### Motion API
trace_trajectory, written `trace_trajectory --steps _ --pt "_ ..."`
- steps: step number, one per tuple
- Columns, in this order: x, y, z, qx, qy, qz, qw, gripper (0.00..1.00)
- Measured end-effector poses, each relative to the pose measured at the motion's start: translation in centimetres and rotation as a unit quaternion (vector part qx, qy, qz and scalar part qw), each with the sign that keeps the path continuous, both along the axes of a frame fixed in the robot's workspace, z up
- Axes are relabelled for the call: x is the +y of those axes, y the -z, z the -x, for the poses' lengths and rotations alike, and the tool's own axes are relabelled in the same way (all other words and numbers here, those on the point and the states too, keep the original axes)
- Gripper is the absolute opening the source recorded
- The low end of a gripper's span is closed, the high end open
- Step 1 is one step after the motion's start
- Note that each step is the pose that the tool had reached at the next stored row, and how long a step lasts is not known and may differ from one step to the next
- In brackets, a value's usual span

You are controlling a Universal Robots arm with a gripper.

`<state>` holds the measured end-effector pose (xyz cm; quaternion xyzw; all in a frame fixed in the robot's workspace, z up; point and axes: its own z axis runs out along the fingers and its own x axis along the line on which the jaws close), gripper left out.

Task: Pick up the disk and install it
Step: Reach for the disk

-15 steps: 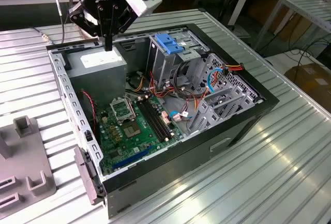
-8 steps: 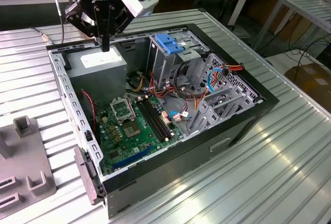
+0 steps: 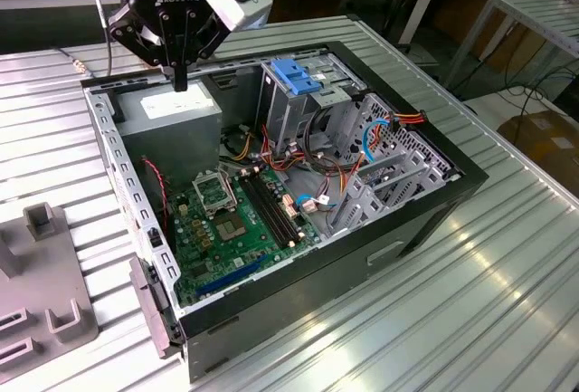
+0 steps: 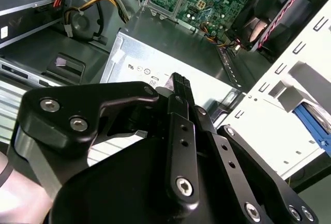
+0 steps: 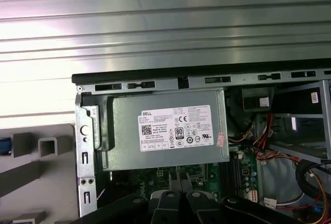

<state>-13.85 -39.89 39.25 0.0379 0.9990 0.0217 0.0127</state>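
A ribbed metal table carries an open desktop computer case, which lies on its side with the green motherboard facing up. At the exterior view's left, just outside the case's perforated side wall, a grey fixture with upright posts and slots sits on the table. In the far corner of the case is the grey power supply box with its white label. Beside it, toward the exterior view's right, stands the metal drive cage, topped by a blue plastic latch. Red, yellow and blue cables are bundled around the cage.

The gripper hangs over the power supply box, pointing down. Its tip is close above the box's top but, as far as I can judge, not touching it. The jaws are together with nothing between them, so nothing is held.

By my reading, the disk lies outside the case, on the fixture side. In the second wrist view a strip of blue plastic shows past the perforated wall. In the first wrist view the blue bracket shows just beside the fixture's slots. From the jaws, then, the disk lies across the side wall, toward the exterior view's left and away from the drive cage. Too little of it shows to tell its long axis or to make out its silver body and label. The blue plastic is all I can vouch for. The pick-up has not yet been made.
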Motion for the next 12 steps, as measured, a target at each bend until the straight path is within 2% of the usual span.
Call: trace_trajectory --steps 12 --pt "0.00 0.04 0.53 0.0005 0.000 0.0000 1.00000 0.10"
